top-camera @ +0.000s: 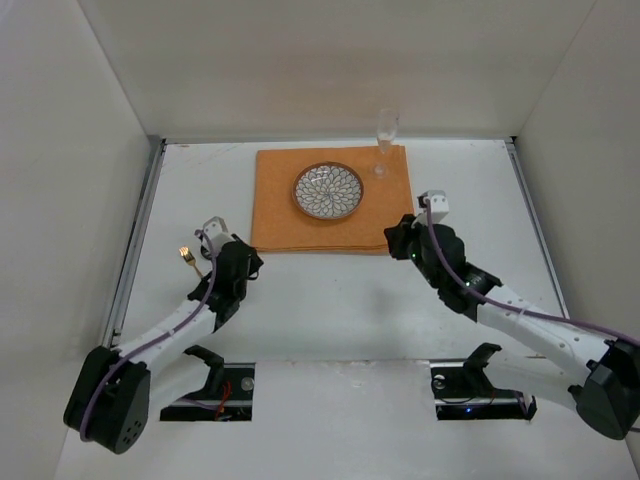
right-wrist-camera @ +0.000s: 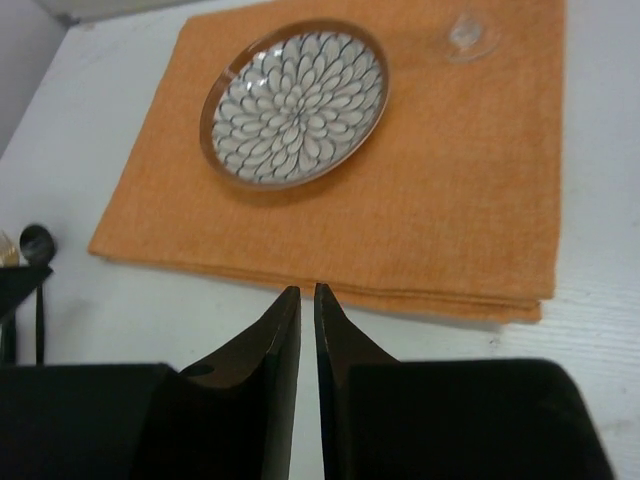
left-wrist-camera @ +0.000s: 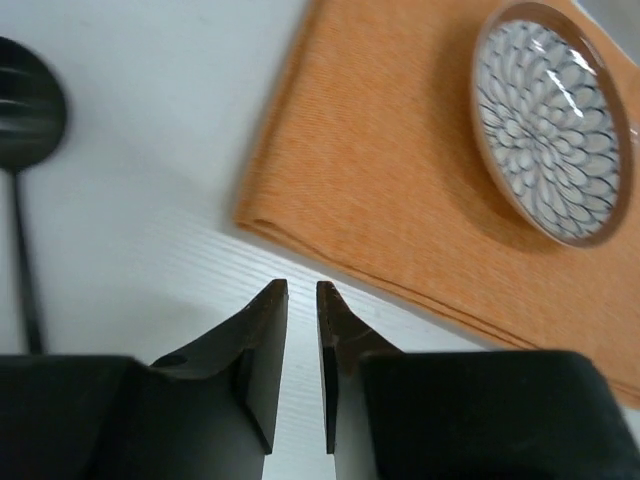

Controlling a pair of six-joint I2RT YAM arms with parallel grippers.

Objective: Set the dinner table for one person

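On the white dinner table lies an orange cloth mat with a flower-patterned plate at its middle and a clear stemmed glass at its far right corner. My left gripper hovers just off the mat's near left corner, its jaws nearly together and empty. My right gripper sits at the mat's near right edge, also nearly closed on nothing. A gold-headed utensil lies left of the left gripper.
A dark spoon-shaped utensil with a thin handle rests on the table left of my left fingers, and it also shows small in the right wrist view as a spoon. Metal rails line the table's sides, with white walls around.
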